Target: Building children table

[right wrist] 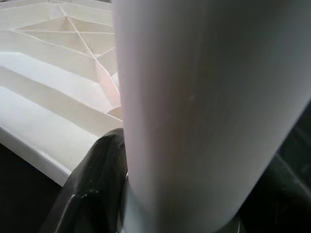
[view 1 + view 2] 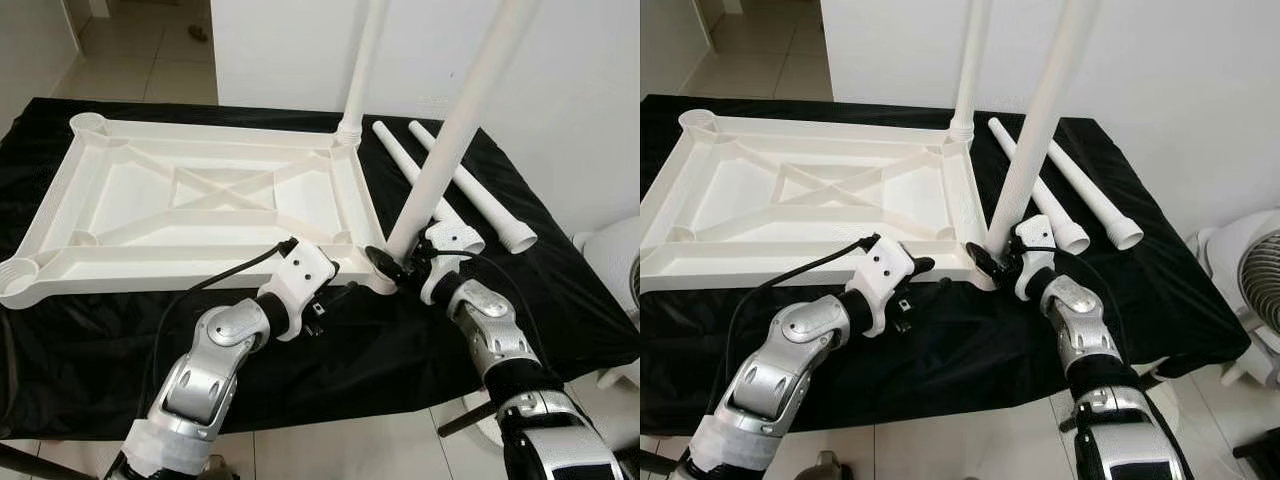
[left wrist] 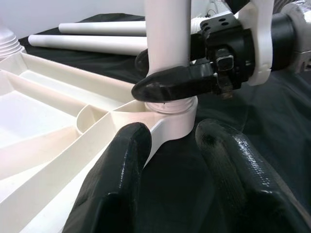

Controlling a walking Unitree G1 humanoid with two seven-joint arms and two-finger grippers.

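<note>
White plastic children's tabletop (image 2: 200, 205) lies upside down, ribbed underside up, on a bench covered with black cloth (image 2: 330, 370). One white round plastic leg (image 2: 362, 70) stands upright in the far right corner socket. A second white leg (image 2: 455, 130) stands in the near right corner socket (image 3: 170, 119), tilted slightly to the right.

Right tool (image 2: 395, 262) — black fingers closed around the base of this second leg, just above the socket. In the right wrist view the leg (image 1: 204, 111) is gripped between the dark pads, with the ribbed tabletop (image 1: 53, 82) behind it.

Left tool (image 3: 189, 160) — fingers parted, holding nothing; it sits low over the black cloth just in front of the near right corner. In the left wrist view one finger (image 3: 119, 179) is in front of the tabletop edge and the other is on the far side of the socket, over the cloth. Contact with the edge cannot be told.

Two spare white plastic legs (image 2: 470, 185) lie side by side on the cloth to the right of the tabletop, well apart from the left tool but with the nearer one's end close beside the right tool.

A white fan (image 2: 1255, 275) stands on the tiled floor (image 2: 350, 450) beyond the bench's right end.
</note>
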